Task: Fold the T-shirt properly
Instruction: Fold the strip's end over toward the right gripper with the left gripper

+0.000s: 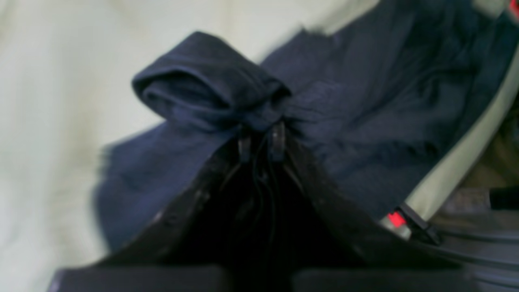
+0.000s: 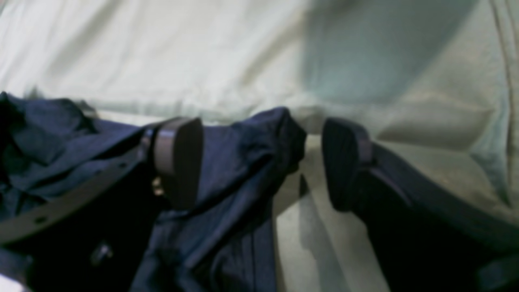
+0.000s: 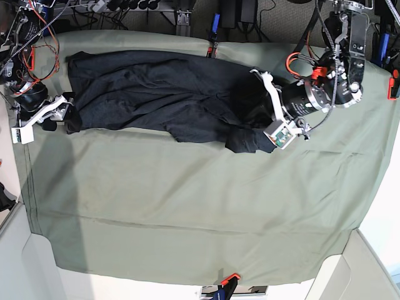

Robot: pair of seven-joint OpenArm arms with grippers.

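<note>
A pale sage-green cloth (image 3: 187, 206) covers the whole table, creased in long lines, with cables, clamps and electronics crowding the far edge and a red-tipped clamp (image 3: 229, 279) at the near edge. Bare pale floor or panels show at the near corners.

Over on the right of the base view, the left arm reaches in from the far right corner, its wrist angled down toward the table and inward. Its left gripper (image 1: 261, 140) has the jaws pinched tight together on a bunched fold of the T-shirt (image 3: 156, 94), and the wrist view shows a rolled cuff-like lump of dark fabric rising just above the fingertips. That is at the shirt's right end, where a dark tongue of cloth juts toward the near side.

At the left edge, the right arm hangs well above the table by its rim. The right gripper (image 2: 259, 162) has its jaws spread wide, one pad (image 2: 180, 162) hovering above the dark fabric and the other out over bare green cloth; a hemmed end of the shirt lies below, between them, not clamped.

The T-shirt itself lies stretched left to right along the far half of the table, rumpled, dark charcoal, spanning from one gripper to the other.
</note>
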